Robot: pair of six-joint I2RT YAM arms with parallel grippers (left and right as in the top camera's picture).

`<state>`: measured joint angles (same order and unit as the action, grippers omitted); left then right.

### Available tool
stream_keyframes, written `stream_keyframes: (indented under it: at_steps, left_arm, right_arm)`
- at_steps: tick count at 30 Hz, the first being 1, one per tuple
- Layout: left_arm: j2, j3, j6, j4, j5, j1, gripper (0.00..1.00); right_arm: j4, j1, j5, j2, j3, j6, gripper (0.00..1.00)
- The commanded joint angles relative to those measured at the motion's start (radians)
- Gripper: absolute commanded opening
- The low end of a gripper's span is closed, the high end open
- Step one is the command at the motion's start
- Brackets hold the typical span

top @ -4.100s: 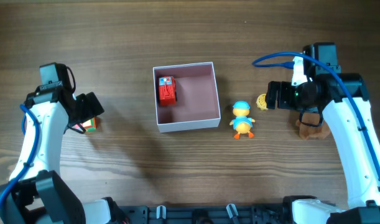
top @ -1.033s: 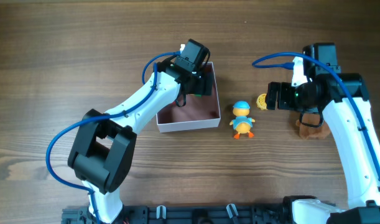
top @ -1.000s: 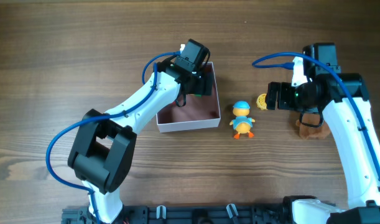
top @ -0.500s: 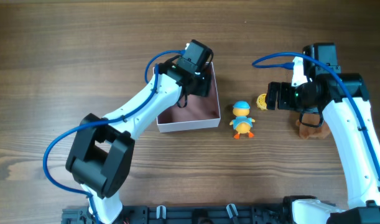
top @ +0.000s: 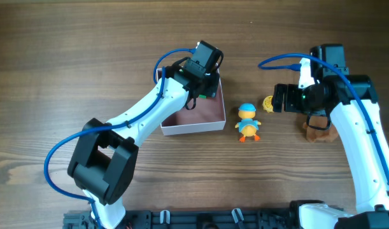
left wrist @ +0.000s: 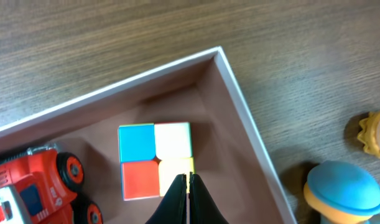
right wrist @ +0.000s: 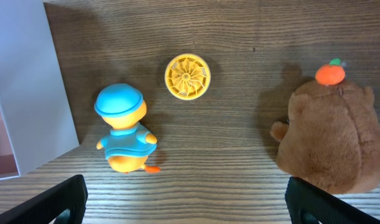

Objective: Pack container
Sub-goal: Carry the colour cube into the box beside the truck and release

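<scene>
The container [top: 193,126] is a shallow white-walled box with a pink floor [left wrist: 224,149], at the table's middle. A four-coloured cube [left wrist: 155,160] lies flat in its far right corner, beside a red toy truck [left wrist: 34,186]. My left gripper [left wrist: 187,178] hangs just above the cube's near edge, shut, with nothing between the fingers. From overhead the left gripper [top: 199,94] covers both toys. My right gripper [right wrist: 190,202] is open wide over bare wood, between a blue-capped orange duck [right wrist: 124,127] and a brown bear [right wrist: 329,134].
A yellow ribbed disc [right wrist: 187,77] lies beyond the duck [top: 248,122], to the right of the container's wall [right wrist: 37,81]. The bear [top: 319,129] sits under the right arm near the table's right side. My right gripper [top: 278,98] hovers next to the disc [top: 268,104].
The left arm came from the far left to the container, and the cube now lies inside. Over the last second its jaws went from open to shut. The right arm has not moved.
</scene>
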<state>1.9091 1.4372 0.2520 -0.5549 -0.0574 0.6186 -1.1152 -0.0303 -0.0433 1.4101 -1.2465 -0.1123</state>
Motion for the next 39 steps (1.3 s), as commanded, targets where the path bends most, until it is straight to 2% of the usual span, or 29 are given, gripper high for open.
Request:
stream_keyframes:
  at_steps: [1, 14, 20, 27, 39]
  left_arm:
    - [0.044, 0.005, -0.013, 0.022, 0.024, 0.02, 0.04]
    - [0.135, 0.005, -0.013, 0.059, 0.018, 0.061, 0.04]
    - [0.167, 0.005, -0.013, 0.114, -0.114, 0.044, 0.04]
    - [0.167, 0.005, -0.013, 0.178, -0.136, 0.031, 0.04]
    - [0.167, 0.003, -0.013, 0.107, -0.192, 0.015, 0.04]
  right_arm:
    - [-0.001, -0.005, 0.021, 0.004, -0.023, -0.019, 1.0]
    - [-0.006, -0.005, 0.02, 0.004, -0.023, -0.018, 1.0]
    - [-0.01, -0.005, 0.02, 0.004, -0.023, -0.019, 1.0]
    - [-0.009, -0.005, 0.021, 0.004, -0.023, -0.019, 1.0]
    - [-0.008, -0.005, 0.021, 0.004, -0.023, -0.018, 1.0]
